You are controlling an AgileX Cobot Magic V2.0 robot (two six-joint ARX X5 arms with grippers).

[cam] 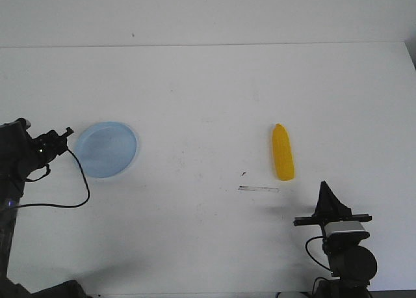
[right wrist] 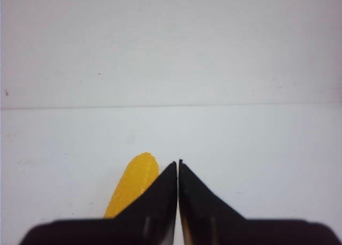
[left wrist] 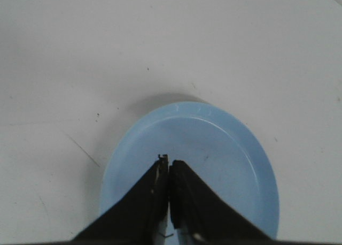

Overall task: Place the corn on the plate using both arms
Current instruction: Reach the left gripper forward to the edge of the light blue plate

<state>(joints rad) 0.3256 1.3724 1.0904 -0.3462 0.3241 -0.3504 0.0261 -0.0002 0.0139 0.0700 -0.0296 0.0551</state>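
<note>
Starting at the right gripper (cam: 323, 186), note that its jaws are pressed together and hold nothing; it stands near and right of the corn (cam: 283, 153). Spread the jaws, then straddle the cob across its middle, not its tapered far end. The left gripper (left wrist: 169, 165), jaws likewise together and empty, hangs over the left rim of the plate (cam: 107, 148), well apart from the corn. The cob appears smooth and rounded; the plate is shallow, pale blue plastic on a white tabletop (cam: 208, 90).
</note>
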